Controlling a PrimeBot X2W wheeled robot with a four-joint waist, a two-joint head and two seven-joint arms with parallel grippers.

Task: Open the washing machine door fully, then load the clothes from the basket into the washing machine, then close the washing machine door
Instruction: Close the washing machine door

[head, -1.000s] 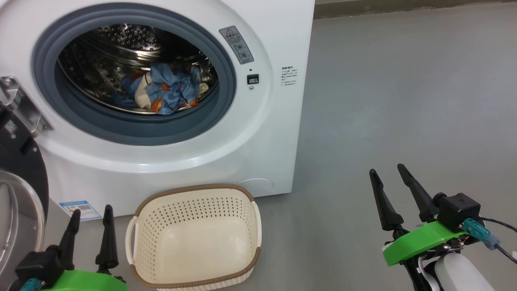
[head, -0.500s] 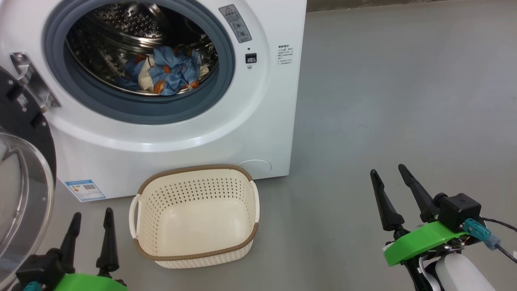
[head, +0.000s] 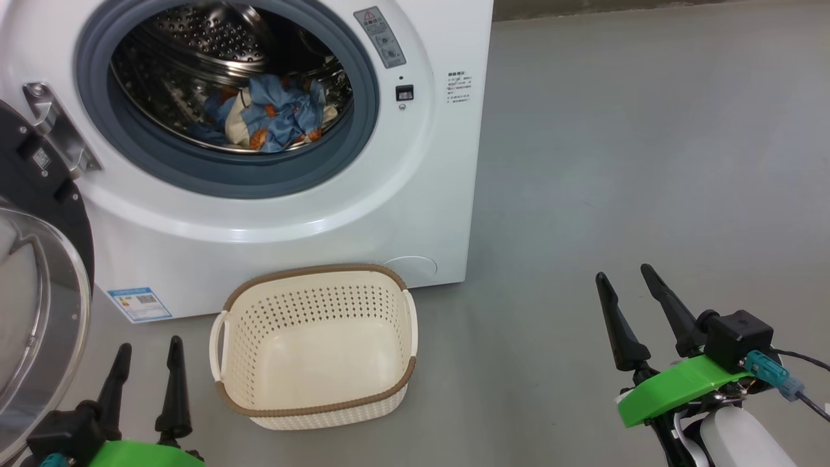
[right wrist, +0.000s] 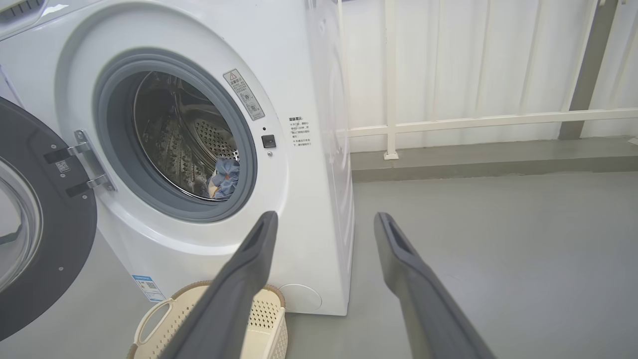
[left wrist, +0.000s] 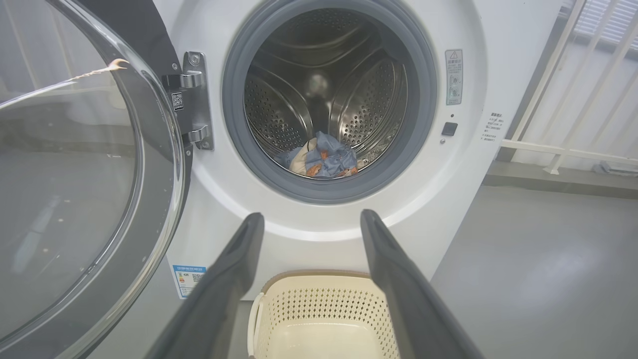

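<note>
At the head view's lower corners, left pincer (head: 149, 346) and right pincer (head: 622, 272) stay wide open and empty while only the camera shifts; the clothes (head: 269, 120) lie inside the washing machine (head: 415, 194) at upper left, the basket (head: 318, 268) bare, so shutting the washing machine door (head: 39, 285) looks next.

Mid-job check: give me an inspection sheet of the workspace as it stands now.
Surface: smooth grey floor.
Job's things: washing machine with its door swung open on the left; clothes lying in the drum; basket empty, upright on the floor in front of the machine.
Clutter: nothing seen.
Grippers: left gripper and right gripper both open, holding nothing, fingers apart.
Cables: black cable and teal plug at the right wrist.
Surroundings: white railing beyond the machine's right side.
</note>
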